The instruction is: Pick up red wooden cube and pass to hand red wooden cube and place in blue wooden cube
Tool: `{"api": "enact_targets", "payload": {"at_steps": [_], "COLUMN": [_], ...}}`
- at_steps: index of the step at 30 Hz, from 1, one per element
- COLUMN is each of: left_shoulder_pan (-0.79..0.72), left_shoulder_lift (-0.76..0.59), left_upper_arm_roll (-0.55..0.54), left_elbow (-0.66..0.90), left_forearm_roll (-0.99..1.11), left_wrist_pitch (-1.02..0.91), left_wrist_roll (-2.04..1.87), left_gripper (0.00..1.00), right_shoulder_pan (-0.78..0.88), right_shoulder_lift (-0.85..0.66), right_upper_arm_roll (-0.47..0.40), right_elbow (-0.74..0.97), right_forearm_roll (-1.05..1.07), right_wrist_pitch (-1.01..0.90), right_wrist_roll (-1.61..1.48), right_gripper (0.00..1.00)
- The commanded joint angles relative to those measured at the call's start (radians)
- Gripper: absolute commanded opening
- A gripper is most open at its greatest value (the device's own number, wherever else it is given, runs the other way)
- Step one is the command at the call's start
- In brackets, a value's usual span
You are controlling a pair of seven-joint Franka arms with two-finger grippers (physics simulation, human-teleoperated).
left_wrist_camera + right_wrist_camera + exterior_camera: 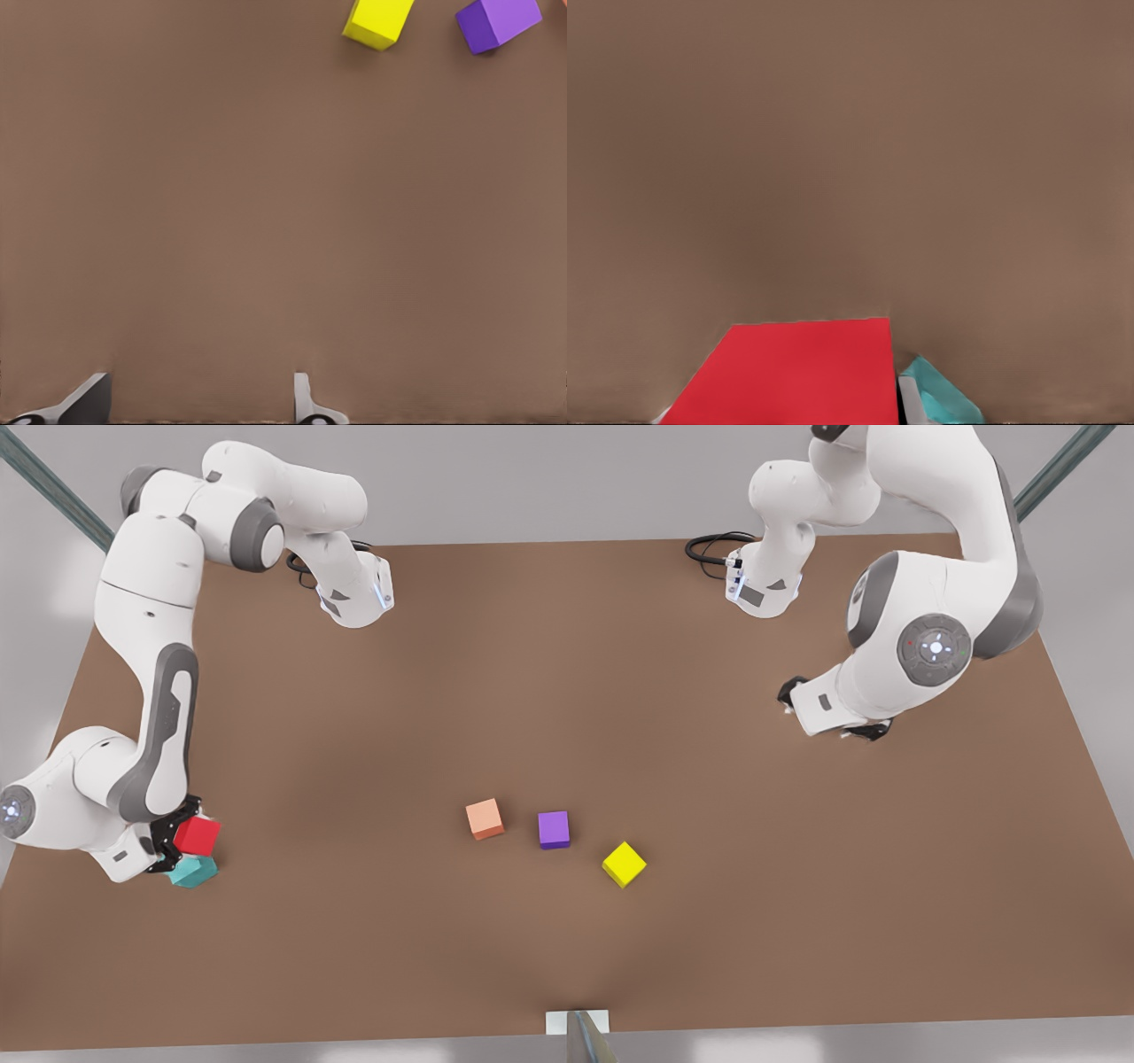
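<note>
1. my right claw (182, 841), low at the front view's left, grips the red wooden cube (197, 836) just above the blue wooden cube (192, 871).
2. no writing on either cube.
3. my left claw (833, 713) hangs spread and empty over the surface (709, 921), arm bent, waiting at the front view's right.

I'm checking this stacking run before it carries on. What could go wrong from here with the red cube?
1. The right gripper holds the red cube just above the teal cube, seemingly offset and turned differently; released like this, it may slide off.
2. The fingers reach close to the teal cube, so lowering or opening could nudge it.
3. Both sit near the table edge at the front view's left, so a tumble might be lost. The left gripper waits open, elsewhere.
</note>
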Motion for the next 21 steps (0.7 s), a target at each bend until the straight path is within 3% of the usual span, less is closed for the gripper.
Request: {"api": "enact_targets", "payload": {"at_steps": [1,7,21], "left_shoulder_pan": [-0.025,-0.008,-0.007], "left_shoulder_lift": [0.024,0.061,0.075], "left_upper_arm_roll": [0.019,0.017,0.019], "left_elbow": [-0.010,-0.007,-0.009], "left_forearm_roll": [0.003,-0.055,-0.075], "left_wrist_pitch": [-0.134,-0.188,-0.189], "left_wrist_roll": [-0.167,-0.161,-0.162], "left_gripper": [1.00,1.00,1.00], "right_shoulder_pan": [-0.001,0.000,-0.034], "right_shoulder_lift": [0.013,0.061,0.087], "right_upper_arm_roll": [-0.005,0.004,0.003], "right_elbow": [-0.010,-0.010,-0.107], "right_forearm_roll": [-0.058,-0.018,-0.007], "right_wrist_pitch": [0.207,0.385,0.381], "right_wrist_roll": [0.328,0.331,0.292], "right_gripper": [0.46,0.46,0.46]}}
